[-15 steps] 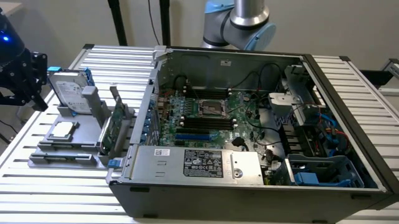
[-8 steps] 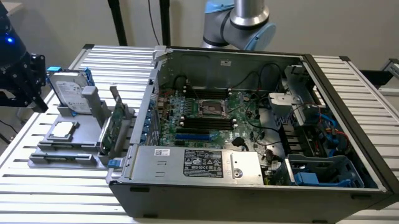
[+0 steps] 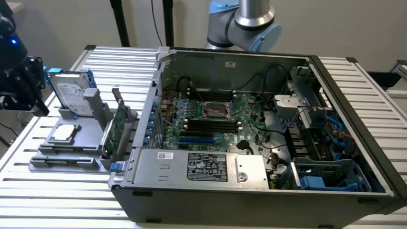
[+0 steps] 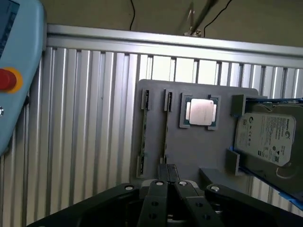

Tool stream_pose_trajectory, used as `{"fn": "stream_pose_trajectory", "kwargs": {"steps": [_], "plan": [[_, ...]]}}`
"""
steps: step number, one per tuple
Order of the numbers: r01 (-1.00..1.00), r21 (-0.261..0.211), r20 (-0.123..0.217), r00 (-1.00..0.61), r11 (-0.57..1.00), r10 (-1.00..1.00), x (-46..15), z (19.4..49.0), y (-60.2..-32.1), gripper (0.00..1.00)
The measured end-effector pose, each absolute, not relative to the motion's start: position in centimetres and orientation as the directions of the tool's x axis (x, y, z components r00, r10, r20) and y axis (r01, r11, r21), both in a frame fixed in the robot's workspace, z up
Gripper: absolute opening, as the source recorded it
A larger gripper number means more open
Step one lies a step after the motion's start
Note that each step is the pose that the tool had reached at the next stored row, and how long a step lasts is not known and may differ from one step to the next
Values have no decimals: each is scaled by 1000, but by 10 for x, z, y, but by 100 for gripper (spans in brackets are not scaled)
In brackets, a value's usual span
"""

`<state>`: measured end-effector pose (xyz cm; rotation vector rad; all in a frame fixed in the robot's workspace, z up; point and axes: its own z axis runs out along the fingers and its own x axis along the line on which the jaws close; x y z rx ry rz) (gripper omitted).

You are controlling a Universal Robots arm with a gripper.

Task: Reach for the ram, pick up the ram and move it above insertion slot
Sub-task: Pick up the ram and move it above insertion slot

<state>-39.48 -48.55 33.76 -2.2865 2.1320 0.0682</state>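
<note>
The ram is seen standing on edge in a gray holder beside the computer case, not yet gripped. The gripper is poised above it, fingers pressed together, empty. Lifting and carrying are still undone.

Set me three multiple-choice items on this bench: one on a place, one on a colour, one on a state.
1. Where is the hard drive?
A) inside the computer case
B) in the grey holder beside the case
C) on the floor

2. What colour are the motherboard's long memory slots?
A) white
B) red
C) black

3. How is the computer case?
A) closed
B) lying open
C) standing upright

Answers:
1 B, the drive stands in the holder at the exterior view's left of the case.
2 C, they are dark strips below the processor socket.
3 B, the motherboard shows from above.
</note>
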Motion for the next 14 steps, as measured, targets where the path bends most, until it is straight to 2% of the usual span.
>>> {"fn": "stream_pose_trajectory", "kwargs": {"steps": [2, 3, 6, 8, 9, 14], "plan": [[-997, 19, -42, 70, -70, -997, -395, 337, -486, 18], [-997, 19, -42, 70, -70, -997, -395, 337, -486, 18], [-997, 19, -42, 69, -70, -997, -395, 336, -486, 36], [-997, 19, -42, 69, -70, -997, -395, 333, -486, 36], [-997, 19, -42, 70, -70, -997, -395, 331, -486, 42], [-997, 19, -42, 70, -70, -997, -395, 322, -488, 42]]}}
